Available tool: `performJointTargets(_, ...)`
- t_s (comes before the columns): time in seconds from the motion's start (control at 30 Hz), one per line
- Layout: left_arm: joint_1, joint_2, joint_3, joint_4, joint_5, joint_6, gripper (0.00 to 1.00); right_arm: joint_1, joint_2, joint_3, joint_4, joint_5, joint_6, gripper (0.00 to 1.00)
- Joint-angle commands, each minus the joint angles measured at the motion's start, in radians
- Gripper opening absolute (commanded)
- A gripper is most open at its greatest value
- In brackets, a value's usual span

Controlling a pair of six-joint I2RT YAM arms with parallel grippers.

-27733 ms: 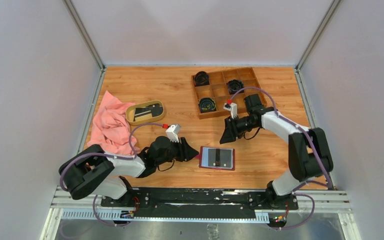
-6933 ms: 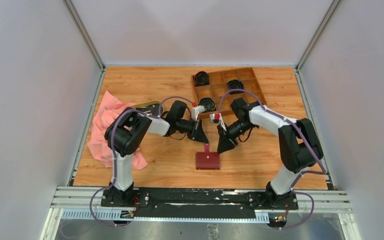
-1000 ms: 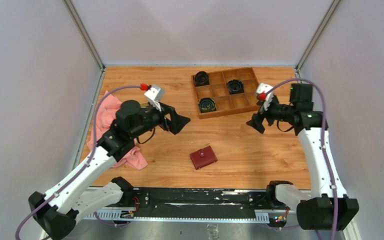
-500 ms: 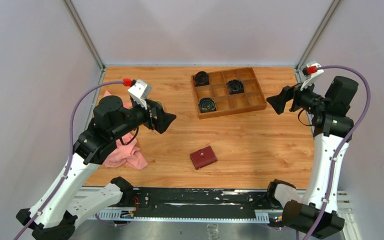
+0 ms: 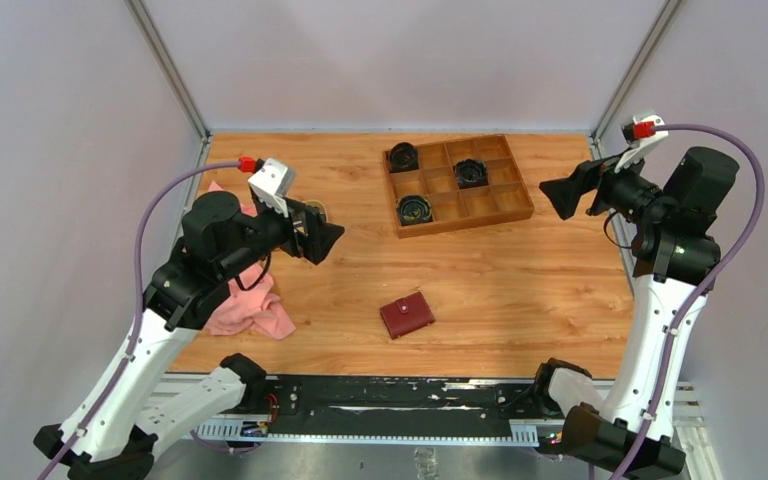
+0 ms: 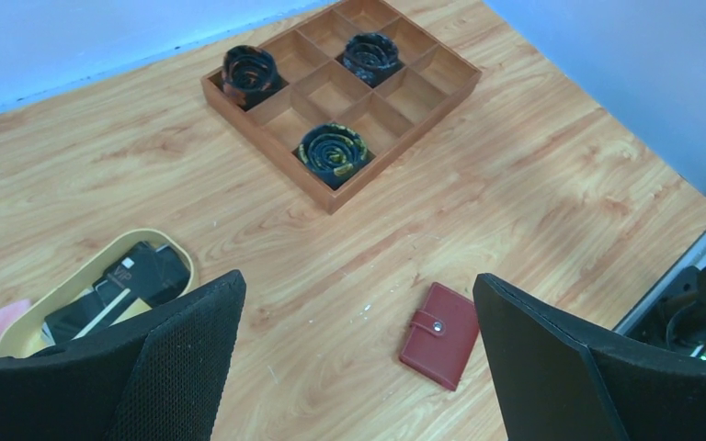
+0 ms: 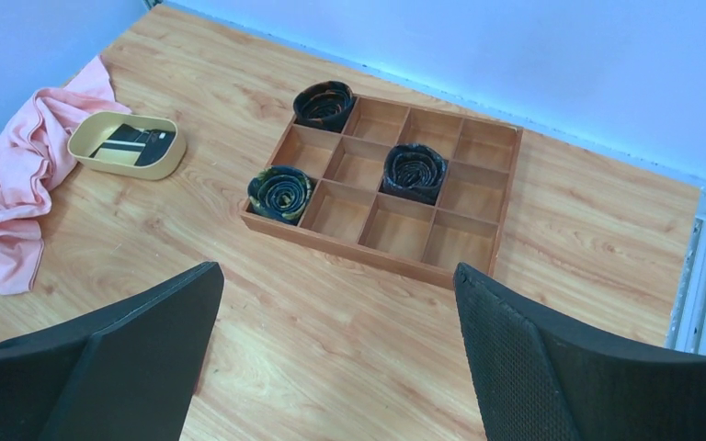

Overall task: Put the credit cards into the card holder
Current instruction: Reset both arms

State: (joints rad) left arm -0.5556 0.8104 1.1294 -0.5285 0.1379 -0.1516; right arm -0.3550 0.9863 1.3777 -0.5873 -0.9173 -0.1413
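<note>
The card holder (image 5: pixel 406 316) lies folded shut with its snap tab fastened on the front middle of the table, also seen in the left wrist view (image 6: pixel 440 335). Dark credit cards (image 6: pixel 138 276) lie in an oval tan dish (image 6: pixel 176 260), also seen in the right wrist view (image 7: pixel 130 142). My left gripper (image 5: pixel 326 240) hangs open and empty, raised over the left of the table, well apart from the card holder; in its own view (image 6: pixel 357 280) the jaws stand wide. My right gripper (image 5: pixel 558 195) is raised at the far right, open and empty (image 7: pixel 335 269).
A wooden compartment box (image 5: pixel 508 205) with three rolled dark items stands at the back right (image 7: pixel 381 257). A pink cloth (image 5: pixel 250 310) lies crumpled at the left (image 7: pixel 9 211). The tan dish (image 5: pixel 315 208) is mostly hidden behind my left gripper in the top view.
Both arms have lifted and drawn back from the middle, the left toward the left, the right up toward the right wall. The card holder has been folded shut.
</note>
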Motion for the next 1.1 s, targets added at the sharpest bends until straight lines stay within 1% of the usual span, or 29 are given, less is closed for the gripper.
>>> performJointTargets(0.0, 0.060, 0.007, -0.020, 0.038, 0.062, -0.001, 1.00, -0.019, 0.000, 0.028, -0.008, -0.035, 0.020, 1.00)
performJointTargets(0.13, 0.171, 0.018, -0.064, 0.126, 0.202, -0.057, 1.00, -0.018, -0.004, 0.009, 0.004, -0.032, 0.031, 1.00)
performJointTargets(0.2, 0.199, 0.022, -0.089, 0.164, 0.244, -0.080, 1.00, -0.019, -0.009, 0.005, 0.007, -0.023, 0.034, 1.00)
performJointTargets(0.33, 0.205, 0.024, -0.130, 0.211, 0.264, -0.093, 1.00, -0.018, -0.020, -0.002, 0.007, -0.005, 0.037, 1.00)
performJointTargets(0.57, 0.207, 0.008, -0.214, 0.240, 0.232, -0.051, 1.00, -0.019, -0.033, -0.027, 0.022, 0.007, 0.057, 1.00)
performJointTargets(0.67, 0.207, 0.003, -0.244, 0.268, 0.246, -0.050, 1.00, -0.018, -0.044, -0.043, 0.033, 0.018, 0.069, 1.00)
performJointTargets(0.83, 0.207, -0.004, -0.242, 0.275, 0.283, -0.074, 1.00, -0.018, -0.063, -0.062, 0.039, 0.037, 0.085, 1.00)
performJointTargets(1.07, 0.207, -0.040, -0.230, 0.274, 0.324, -0.146, 1.00, -0.018, -0.064, -0.069, 0.057, 0.034, 0.104, 1.00)
